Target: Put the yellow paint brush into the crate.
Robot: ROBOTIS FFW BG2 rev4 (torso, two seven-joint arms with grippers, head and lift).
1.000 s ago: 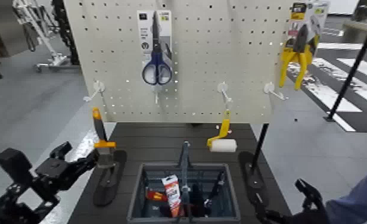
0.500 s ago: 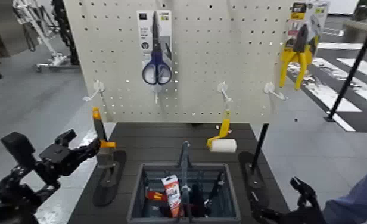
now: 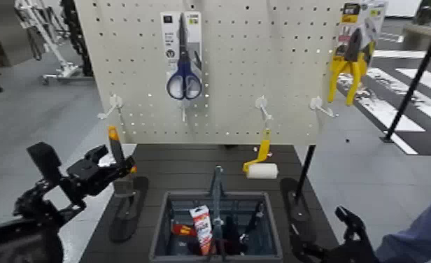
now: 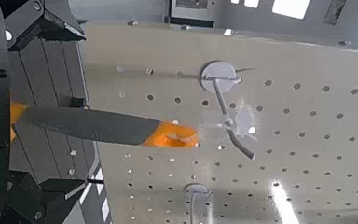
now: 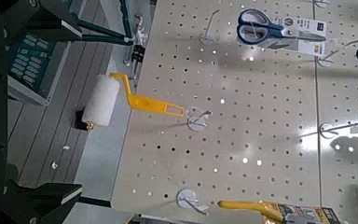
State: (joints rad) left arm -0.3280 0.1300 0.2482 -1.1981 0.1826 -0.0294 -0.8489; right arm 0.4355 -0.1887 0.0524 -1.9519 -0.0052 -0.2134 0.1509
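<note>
Reaching toward the yellow paint brush (image 3: 116,145), the left pincer (image 3: 117,159) stands open in the head view; the brush hangs upright before the pegboard (image 3: 232,56), outside the crate (image 3: 159,227). In the left wrist view, the brush's handle lies between the parted fingers (image 4: 51,19). In the right wrist view, the right pincer (image 5: 58,117) is open, near the white roller (image 5: 103,101).
</note>
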